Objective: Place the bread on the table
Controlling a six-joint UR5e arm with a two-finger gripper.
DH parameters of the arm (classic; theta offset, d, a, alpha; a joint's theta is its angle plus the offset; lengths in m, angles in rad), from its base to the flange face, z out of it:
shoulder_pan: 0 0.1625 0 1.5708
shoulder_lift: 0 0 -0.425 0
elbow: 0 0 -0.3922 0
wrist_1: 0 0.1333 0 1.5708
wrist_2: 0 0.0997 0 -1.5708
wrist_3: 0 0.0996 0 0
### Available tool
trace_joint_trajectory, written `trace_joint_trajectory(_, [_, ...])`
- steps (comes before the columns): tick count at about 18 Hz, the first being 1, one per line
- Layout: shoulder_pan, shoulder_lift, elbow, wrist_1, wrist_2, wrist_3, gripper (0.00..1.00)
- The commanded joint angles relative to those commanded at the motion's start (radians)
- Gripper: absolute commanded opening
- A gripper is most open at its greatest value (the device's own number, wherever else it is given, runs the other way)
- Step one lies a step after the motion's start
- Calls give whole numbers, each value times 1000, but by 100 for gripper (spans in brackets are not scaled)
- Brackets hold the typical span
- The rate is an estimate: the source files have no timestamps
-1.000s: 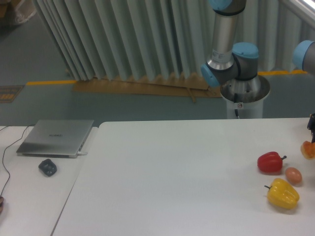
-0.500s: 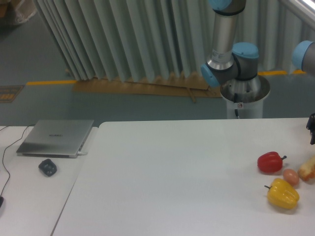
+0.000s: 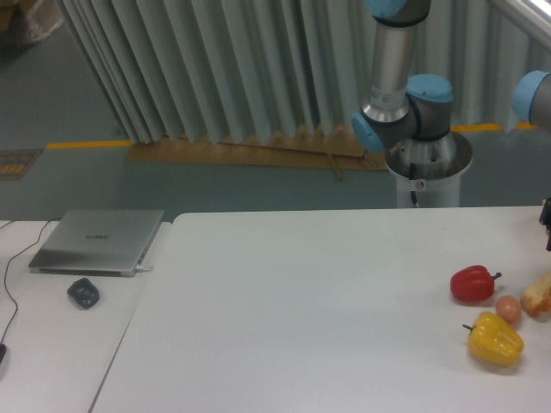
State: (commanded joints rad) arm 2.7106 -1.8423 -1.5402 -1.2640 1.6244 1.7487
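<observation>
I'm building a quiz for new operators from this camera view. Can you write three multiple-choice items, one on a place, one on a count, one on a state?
1. Where is the bread?
A. On the laptop
B. At the table's right edge, right of the egg
C. On the floor

2. How many peppers are on the table?
A. Two
B. Four
C. None

3. What is the laptop's state?
A. Open
B. Lid shut
C. Standing on edge

Answers:
1 B: it lies on the table just right of the egg.
2 A: one red pepper, one yellow pepper.
3 B: the laptop lies flat, lid down.
</observation>
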Motion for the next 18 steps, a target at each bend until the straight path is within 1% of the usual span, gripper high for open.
trace_joint_trajectory(5, [-6,2,-1,8,-12,-2,100])
trace_joint_trajectory(7, [-8,0,0,21,-12,2,100])
trace_joint_trajectory(9, [-5,0,0,20,-12,9,100])
trace_joint_trajectory(10, [-5,0,-1,20,-11,30,100])
trace_joint_trajectory(12, [5,0,-5,21,-11,115,100])
trace_joint_trajectory(18, [44,0,-6,20,-11,215,100])
